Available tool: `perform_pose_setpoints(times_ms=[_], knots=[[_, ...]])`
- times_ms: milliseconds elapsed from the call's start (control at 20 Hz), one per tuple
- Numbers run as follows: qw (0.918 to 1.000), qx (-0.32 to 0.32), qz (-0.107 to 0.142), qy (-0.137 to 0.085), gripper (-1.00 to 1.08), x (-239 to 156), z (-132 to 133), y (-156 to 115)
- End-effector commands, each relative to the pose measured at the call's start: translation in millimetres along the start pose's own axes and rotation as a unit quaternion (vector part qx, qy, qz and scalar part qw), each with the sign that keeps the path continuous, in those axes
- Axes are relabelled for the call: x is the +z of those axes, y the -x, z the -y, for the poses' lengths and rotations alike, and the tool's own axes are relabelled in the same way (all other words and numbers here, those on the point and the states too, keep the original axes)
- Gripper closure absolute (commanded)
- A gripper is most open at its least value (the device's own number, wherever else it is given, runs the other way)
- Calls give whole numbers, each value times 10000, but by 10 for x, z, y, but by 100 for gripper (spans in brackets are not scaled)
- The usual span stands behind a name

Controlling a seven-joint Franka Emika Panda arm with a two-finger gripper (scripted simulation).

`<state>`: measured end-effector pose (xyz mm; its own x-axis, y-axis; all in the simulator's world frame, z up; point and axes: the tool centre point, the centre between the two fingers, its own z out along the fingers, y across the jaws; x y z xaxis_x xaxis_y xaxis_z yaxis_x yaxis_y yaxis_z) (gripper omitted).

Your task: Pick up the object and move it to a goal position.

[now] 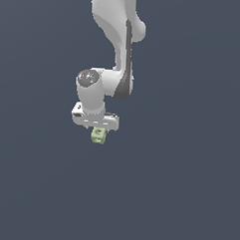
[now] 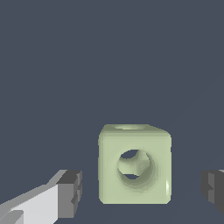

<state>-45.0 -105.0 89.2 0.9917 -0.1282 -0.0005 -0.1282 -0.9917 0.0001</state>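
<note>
The object [image 2: 134, 164], a pale yellow-green cube with rounded edges, showed no long axis; its sides looked about equal. One round hole faced the wrist camera squarely, bored through so that further openings showed inside, and a second hole marked the adjoining face above it. In the exterior view the cube [image 1: 98, 136] sat directly beneath the white gripper [image 1: 98, 132] of the Panda arm [image 1: 116, 42], near the middle of the plain dark grey surface [image 1: 188, 195], far from every edge. In the wrist view the gripper [image 2: 144, 188] was spread: dark finger pads [image 2: 70, 192] stood on either side of the cube, each with a visible gap, neither touching it. Whether the cube rested on the surface could not be told. Nothing else lay near it.
</note>
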Motion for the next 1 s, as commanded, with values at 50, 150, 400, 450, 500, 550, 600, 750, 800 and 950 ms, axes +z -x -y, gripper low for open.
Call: perform_pose_setpoints(times_ms=[50,150,400,450,500,550,600,750,800,950], knots=[[10000,-1,2,0,-92,73,0,4],[10000,-1,2,0,-92,155,-1,8],[10000,1,0,0,-92,399,-6,18],[10000,1,0,0,-92,432,-6,17],[10000,1,0,0,-92,458,-7,16],[10000,1,0,0,-92,478,-7,14],[10000,1,0,0,-92,491,-8,12],[10000,1,0,0,108,501,-8,9],[10000,1,0,0,108,501,-8,9],[10000,1,0,0,108,501,-8,9]])
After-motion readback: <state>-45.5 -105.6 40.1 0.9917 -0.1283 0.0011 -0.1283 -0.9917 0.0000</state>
